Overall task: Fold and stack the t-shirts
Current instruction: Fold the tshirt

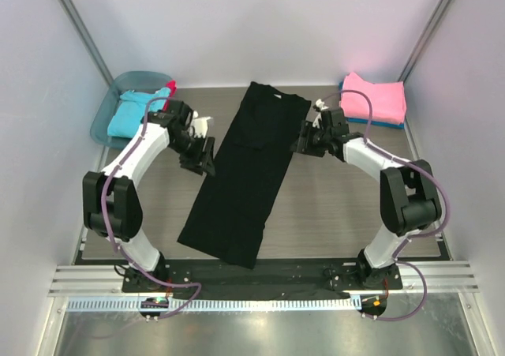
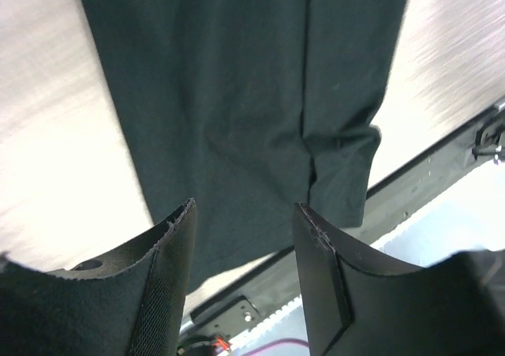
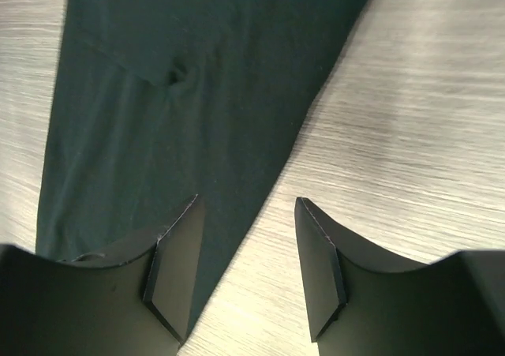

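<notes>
Two grippers flank the black t-shirt [image 1: 251, 166], which lies in a long strip. My left gripper [image 2: 245, 210] hangs at its left edge, my right gripper [image 3: 246, 202] at its right. Both sets of jaws stand apart, empty.

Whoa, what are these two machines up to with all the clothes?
Two robot arms are folding t-shirts. A black t-shirt lies between them, already folded lengthwise into a long strip. The left claw and right claw flank it, both open, holding nothing. A folded pink t-shirt sits on a blue t-shirt in the far right corner; a turquoise t-shirt and a red t-shirt wait in a teal tub, far left.
</notes>
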Robot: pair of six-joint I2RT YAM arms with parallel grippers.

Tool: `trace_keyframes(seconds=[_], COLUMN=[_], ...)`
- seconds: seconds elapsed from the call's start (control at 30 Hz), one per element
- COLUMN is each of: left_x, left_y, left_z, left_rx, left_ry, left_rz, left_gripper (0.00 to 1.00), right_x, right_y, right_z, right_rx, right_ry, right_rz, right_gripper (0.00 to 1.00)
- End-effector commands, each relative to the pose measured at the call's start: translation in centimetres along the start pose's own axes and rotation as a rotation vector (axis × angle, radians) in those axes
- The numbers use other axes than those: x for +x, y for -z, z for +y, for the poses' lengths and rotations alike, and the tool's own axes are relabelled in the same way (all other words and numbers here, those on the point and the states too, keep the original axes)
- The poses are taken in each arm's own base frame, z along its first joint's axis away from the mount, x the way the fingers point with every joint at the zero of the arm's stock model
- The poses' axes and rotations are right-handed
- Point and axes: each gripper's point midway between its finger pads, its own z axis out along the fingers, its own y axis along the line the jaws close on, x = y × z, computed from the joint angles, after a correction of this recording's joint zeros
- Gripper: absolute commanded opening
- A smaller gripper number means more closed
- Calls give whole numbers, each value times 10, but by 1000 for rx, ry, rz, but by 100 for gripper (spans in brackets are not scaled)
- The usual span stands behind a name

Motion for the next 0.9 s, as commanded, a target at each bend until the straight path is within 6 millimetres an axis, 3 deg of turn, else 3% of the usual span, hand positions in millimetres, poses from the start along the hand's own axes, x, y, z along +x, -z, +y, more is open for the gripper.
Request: trace_keyframes(seconds=[0.0, 0.07, 0.27, 0.4, 0.5, 0.63, 0.73, 0.87], left_x=[15, 31, 47, 57, 66, 79, 85, 89], left_y=[-9, -15, -19, -26, -34, -45, -51, -57], left_z=[1, 11, 31, 38, 45, 53, 55, 52], left_rx=[59, 64, 41, 22, 4, -16, -13, 13], left_ry=[62, 114, 206, 244, 268, 293, 312, 320], left_rz=[18, 50, 78, 117, 151, 204, 240, 269], left_gripper=[53, 52, 52, 52, 51, 47, 42, 34], right_x=[-27, -19, -10, -11, -10, -9, -11, -16], right_y=[-7, -27, -71, -87, -94, -96, -95, -96], right_z=[22, 11, -8, -23, -34, -47, -55, -62], right_rx=[-90, -68, -25, 42, 90, 131, 147, 154], right_ry=[-43, -59, -79, -78, -81, -71, -18, 87], right_rz=[-53, -15, 51, 59, 69, 73, 79, 85], right_gripper=[56, 56, 55, 52, 45, 22, 16, 16])
